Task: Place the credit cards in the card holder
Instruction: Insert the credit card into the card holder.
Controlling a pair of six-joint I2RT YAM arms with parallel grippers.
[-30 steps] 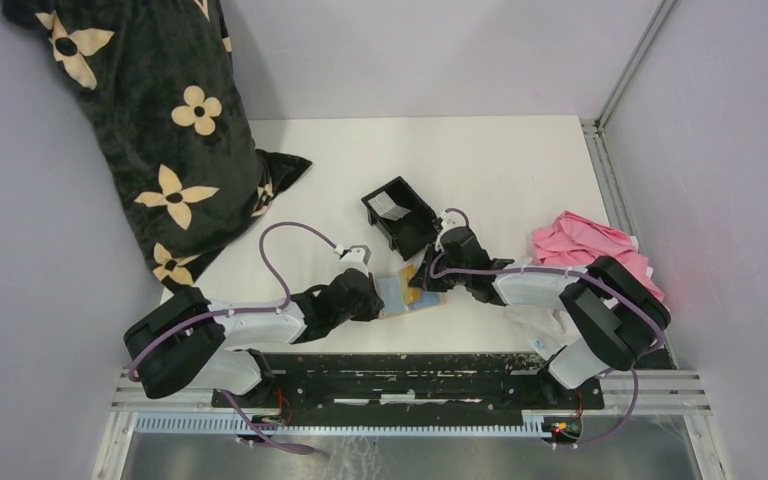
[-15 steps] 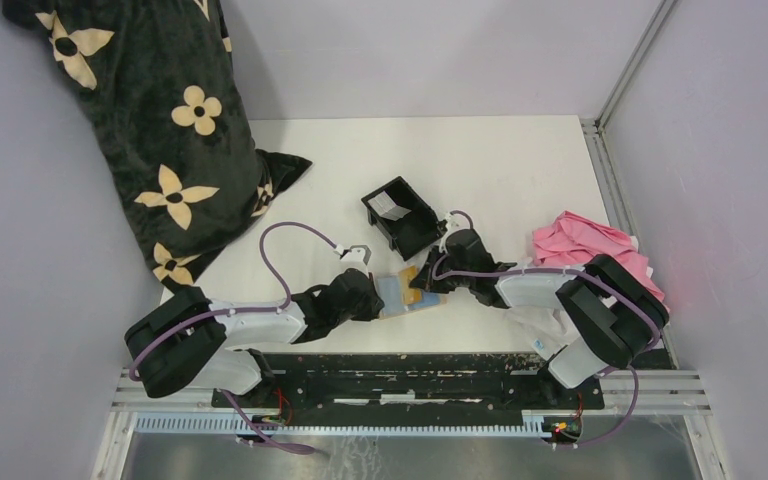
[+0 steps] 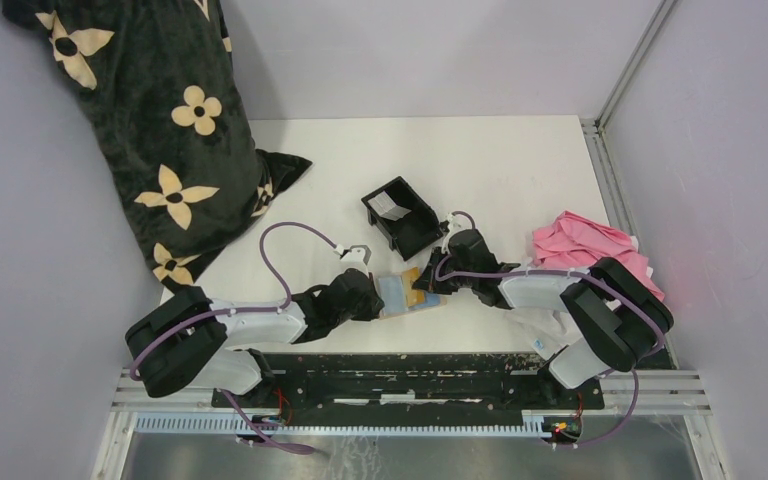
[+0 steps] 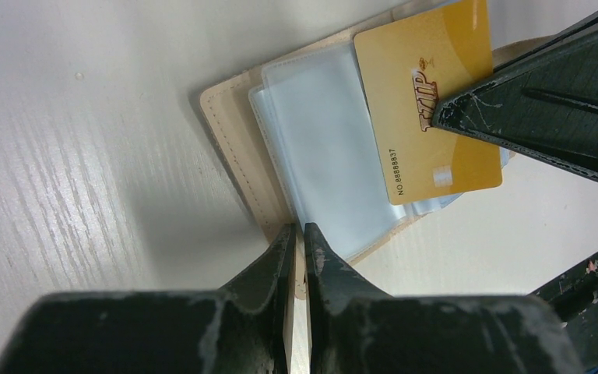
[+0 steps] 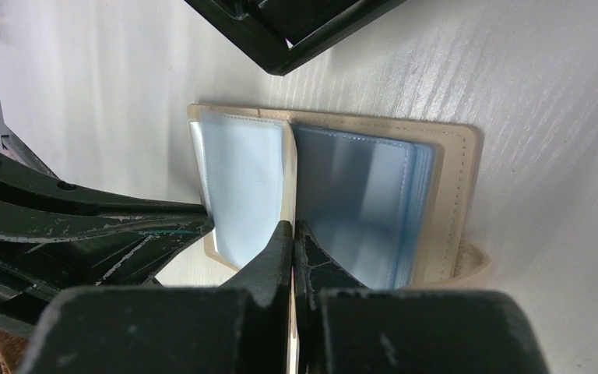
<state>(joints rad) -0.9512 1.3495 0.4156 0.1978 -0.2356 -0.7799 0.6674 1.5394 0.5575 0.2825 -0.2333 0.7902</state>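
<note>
**Card meets holder:** Nearest the arm bases, the left gripper point(image 4: 297, 248) has its jaws drawn almost together on the near edge of the open card holder point(image 4: 230, 148). The holder lies flat on the white table point(image 3: 520, 170) between the two arms.

Across it, the right gripper point(image 5: 292, 230), jaws fully closed, pinches the golden-yellow card point(image 4: 428, 101). The card's free end lies over the clear sleeves point(image 4: 319, 148), not inside one.

The step in hand appears to be feeding that card into a pocket. Done well, the left grip would pin the holder while the card's leading edge is squared to a sleeve mouth and slid in low and flat. A tilted card would likely ride over the slick plastic or shove the holder along the table.

Beyond, the black tray point(image 3: 415, 238) holds a pale piece point(image 3: 388, 206) too small to identify as a card. Whether the left jaws grip the leather cover, a sleeve or both cannot be told. The bluer sleeves on one side may hide a card. No blue card is plainly visible.
</note>
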